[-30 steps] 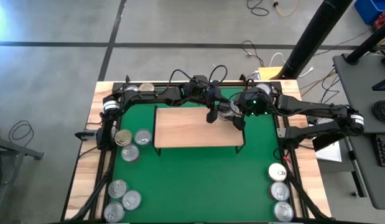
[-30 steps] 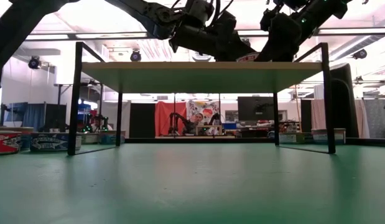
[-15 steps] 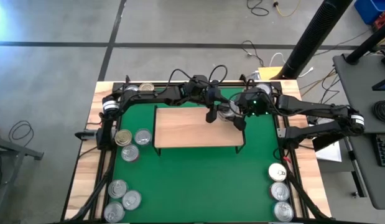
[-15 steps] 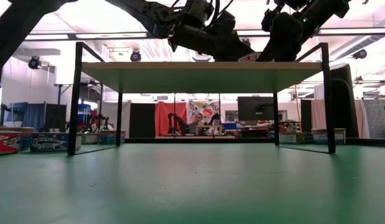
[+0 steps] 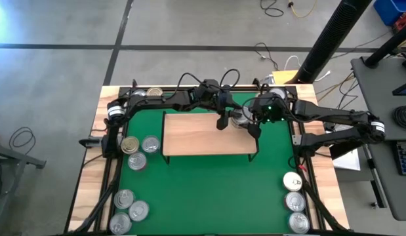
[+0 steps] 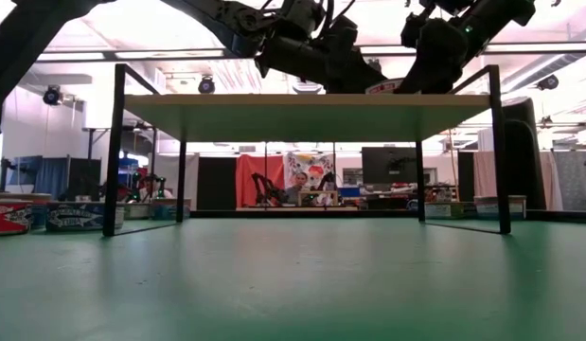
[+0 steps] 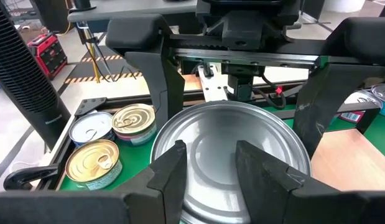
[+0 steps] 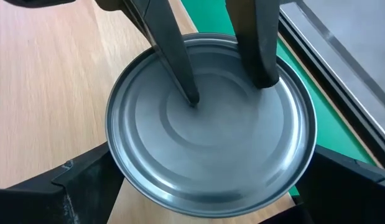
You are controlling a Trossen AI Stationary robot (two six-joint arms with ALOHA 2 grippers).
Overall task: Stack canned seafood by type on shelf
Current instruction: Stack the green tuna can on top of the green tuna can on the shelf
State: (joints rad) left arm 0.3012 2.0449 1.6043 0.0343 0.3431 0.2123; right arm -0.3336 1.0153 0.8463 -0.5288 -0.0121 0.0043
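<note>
Room: grey concrete floor around the wooden table [image 5: 91, 164]; only the low view looks past it, to a red cloth [image 6: 259, 180] and a dark screen [image 6: 387, 166] far behind.
Mat: green mat [image 5: 209, 190] covers most of the table top.
Shelf: light-wood shelf [image 5: 196, 137] stands mid-mat, long side running 9 to 3 o'clock in the high view. The low view alone shows its underside; its thin black legs show in the high view too.
Left gripper: left gripper [image 5: 223, 122] reaches in from 10 o'clock to the shelf's 2 o'clock corner. Its fingers stand a little apart with nothing between them.
Right gripper: right gripper [image 8: 214, 186] comes in from 3 o'clock to the same corner, fingers spread wide.
Held-over tin: silver tin [image 5: 239, 118] sits on the shelf's 2 o'clock corner. It stands upright with its ringed lid facing up; being round, it has no long side.
Tin and claws: the right wrist view shows both left fingertips [image 8: 192, 99] resting on the lid, and the right fingers flank the tin's rim. I cannot tell whether those pads touch its wall.
View gap: the low view shows only part of this tin above the shelf edge, and the high view hides most of it under the arms.
Loose tins: three [image 5: 138, 152] lie at 9 o'clock of the shelf, three [image 5: 127, 211] at 7 o'clock and three [image 5: 294, 200] at 4 o'clock. All are on the mat.
Corner tins: the left wrist view shows two gold-toned lids [image 7: 92, 163] and a silver one [image 7: 89, 127] by the frame.
</note>
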